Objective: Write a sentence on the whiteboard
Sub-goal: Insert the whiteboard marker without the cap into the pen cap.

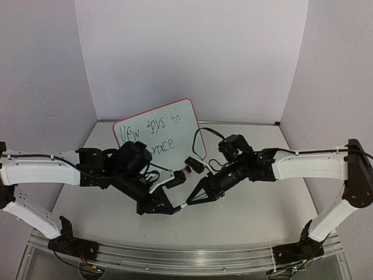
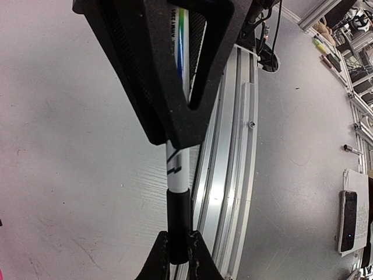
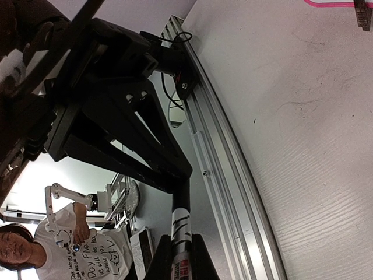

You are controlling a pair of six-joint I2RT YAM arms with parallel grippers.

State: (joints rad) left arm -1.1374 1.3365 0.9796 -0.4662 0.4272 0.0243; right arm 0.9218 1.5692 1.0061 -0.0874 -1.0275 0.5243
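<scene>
Top external view: both arms meet tip to tip above the front middle of the worktop (image 1: 262,216), just in front of the whiteboard (image 1: 175,125).
Whiteboard: stands propped near the middle of the rear edge, facing the arms. It has a smooth white face, rounded corners and a thin pink-red rim.
Sentence (image 1: 148,133): thin black handwriting in two lines. The lower line is partly hidden behind the left arm.
Marker (image 2: 178,169): a slim round stick with a glossy white barrel, black print and a coloured stripe. It bridges the two grippers.
Cap (image 2: 178,213): a plain black cylinder on one end.
Left gripper (image 2: 178,252): fingers pinched together on the cap.
Right gripper (image 3: 179,262): fingers clamped on the white barrel.
Why held so: with one grip on each end, the cap can be pushed on or pulled off. As words are already on the board, I'd guess capping.
Worktop surface: pale and faintly wood-grained, with scuffs. A ribbed metal rail (image 2: 233,175) runs along its front edge.
</scene>
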